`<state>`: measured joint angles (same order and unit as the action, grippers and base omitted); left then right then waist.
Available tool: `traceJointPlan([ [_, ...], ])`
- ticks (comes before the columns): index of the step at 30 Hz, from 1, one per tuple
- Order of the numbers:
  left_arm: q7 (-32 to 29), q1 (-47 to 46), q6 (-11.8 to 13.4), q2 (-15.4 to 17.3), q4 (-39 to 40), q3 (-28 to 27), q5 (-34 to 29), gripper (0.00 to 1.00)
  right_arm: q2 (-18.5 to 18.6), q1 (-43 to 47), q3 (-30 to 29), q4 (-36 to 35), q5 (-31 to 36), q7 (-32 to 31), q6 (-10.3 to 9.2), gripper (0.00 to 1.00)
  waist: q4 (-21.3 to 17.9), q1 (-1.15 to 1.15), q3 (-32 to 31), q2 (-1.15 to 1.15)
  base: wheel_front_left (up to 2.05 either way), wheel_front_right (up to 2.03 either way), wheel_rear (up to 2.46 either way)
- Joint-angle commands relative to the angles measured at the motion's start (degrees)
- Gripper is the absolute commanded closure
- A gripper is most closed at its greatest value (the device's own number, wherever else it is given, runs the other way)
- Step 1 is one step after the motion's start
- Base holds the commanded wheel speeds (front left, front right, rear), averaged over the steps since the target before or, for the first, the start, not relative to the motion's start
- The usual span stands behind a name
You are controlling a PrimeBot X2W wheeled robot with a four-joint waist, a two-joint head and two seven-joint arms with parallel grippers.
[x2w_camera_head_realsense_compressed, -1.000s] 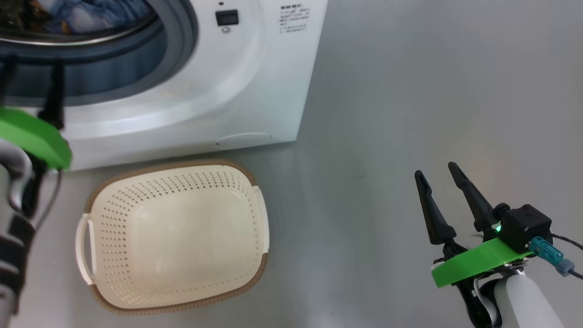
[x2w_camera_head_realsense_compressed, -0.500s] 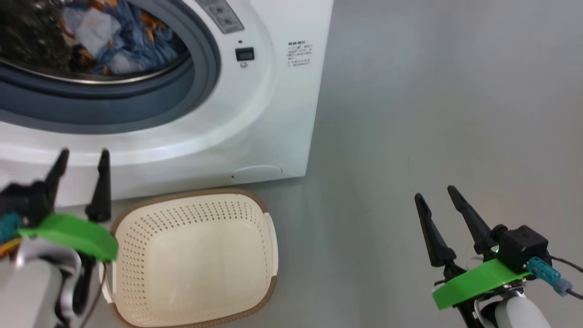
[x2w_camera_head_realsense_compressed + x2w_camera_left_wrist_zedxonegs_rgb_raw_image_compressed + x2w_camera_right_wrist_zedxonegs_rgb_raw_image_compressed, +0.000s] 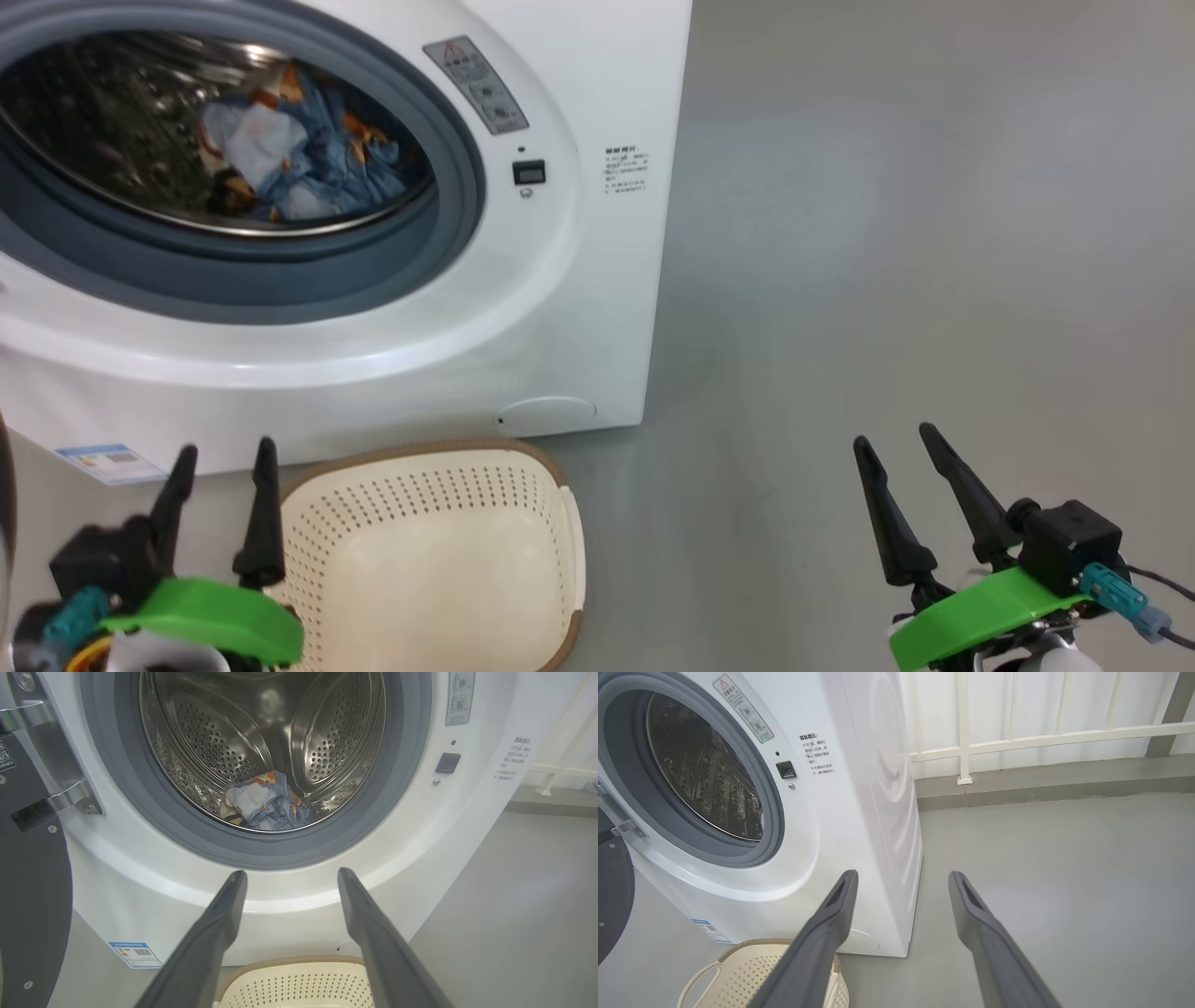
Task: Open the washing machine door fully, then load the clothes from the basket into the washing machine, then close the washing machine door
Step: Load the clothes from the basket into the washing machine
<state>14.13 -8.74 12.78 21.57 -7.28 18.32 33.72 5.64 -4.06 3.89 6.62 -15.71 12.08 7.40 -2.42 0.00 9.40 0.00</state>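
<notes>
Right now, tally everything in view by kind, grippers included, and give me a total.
Washing machine: 1
Washing machine door: 1, swung open
Basket: 1
Clothes: 2 as far as the heap shows, bunched together in the drum
Grippers: 2, left gripper and right gripper, both open
Total: 7

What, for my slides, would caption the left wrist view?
Open left gripper before the washing machine, clothes in its drum, basket below.
</notes>
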Motion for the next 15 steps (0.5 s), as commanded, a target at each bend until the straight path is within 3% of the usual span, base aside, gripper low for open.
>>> traceJointPlan([
  [1, 0.62, 0.37, 0.63, 0.96, 1.87, -2.78, -0.32, 0.00, 0.03, 0.72, 0.80, -1.60, 0.85, -0.27, 0.09, 0.00, 0.32, 0.00, -1.93, 0.00, 0.00, 0.00, 0.00],
  [7, 0.83, 4.73, 1.35, -1.49, 3.58, -3.71, -2.57, 0.00, -0.71, 2.31, 0.20, -1.92, 1.03, -0.63, 0.09, 0.00, 0.59, 0.00, -4.66, 0.00, 0.00, 0.00, 0.00],
  [15, 0.85, 8.77, 0.22, -4.70, 5.66, -6.04, -7.01, 0.00, -1.54, 3.63, -0.11, -2.29, 1.22, -1.11, 0.09, 0.00, 0.86, 0.00, -6.98, 0.00, 0.00, 0.00, 0.00],
])
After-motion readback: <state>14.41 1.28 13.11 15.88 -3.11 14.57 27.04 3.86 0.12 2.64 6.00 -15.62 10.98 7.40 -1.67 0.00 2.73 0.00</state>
